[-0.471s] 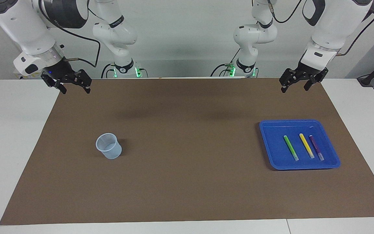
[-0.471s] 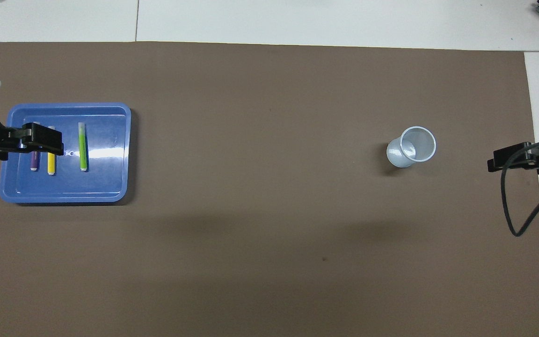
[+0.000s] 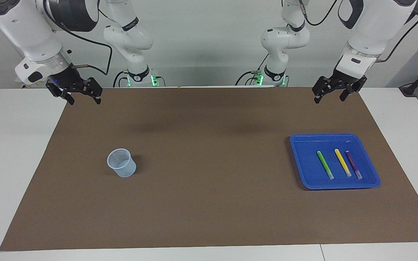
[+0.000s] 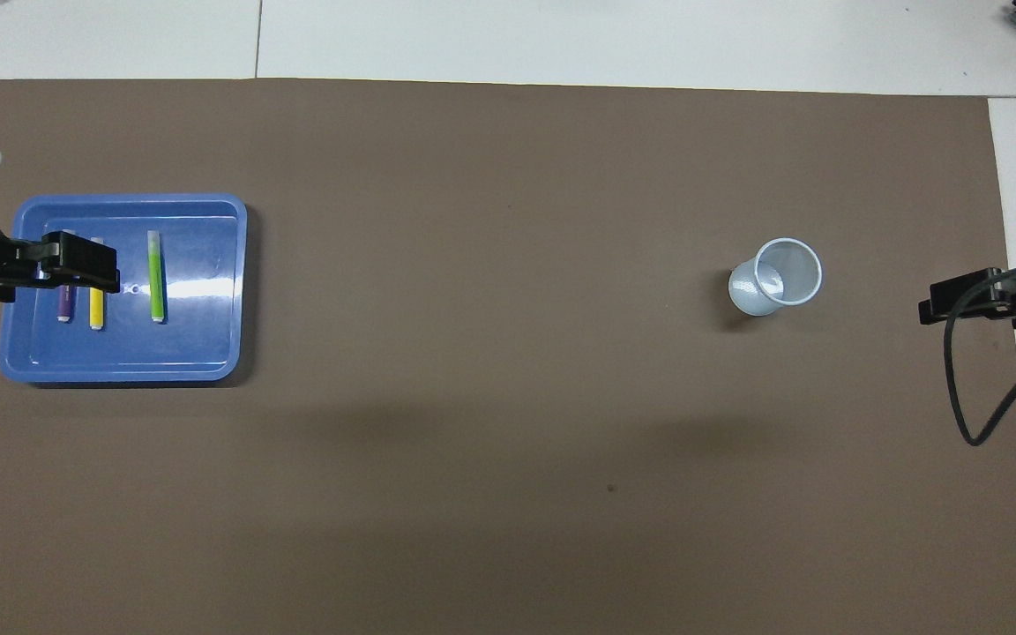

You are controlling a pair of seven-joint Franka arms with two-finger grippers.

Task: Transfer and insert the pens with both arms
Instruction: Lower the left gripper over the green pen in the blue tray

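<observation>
Three pens lie side by side in a blue tray (image 3: 299, 159) toward the left arm's end of the table: green (image 3: 325, 165), yellow (image 3: 342, 162) and purple (image 3: 353, 165). My left gripper (image 3: 328, 98) hangs open and empty, high over the tray's end of the mat. From overhead the left gripper (image 4: 89, 269) covers part of the yellow pen (image 4: 96, 310) and the purple pen (image 4: 65, 307); the green pen (image 4: 156, 278) shows whole. My right gripper (image 3: 85, 100) hangs open and empty over the mat at its own end, and its tip (image 4: 936, 309) shows overhead.
A pale translucent cup (image 3: 122, 163) stands upright on the brown mat (image 3: 209, 188) toward the right arm's end, also seen from overhead (image 4: 777, 278). Two smaller white arms with green-lit bases (image 3: 140, 78) stand at the robots' edge. White tabletop borders the mat.
</observation>
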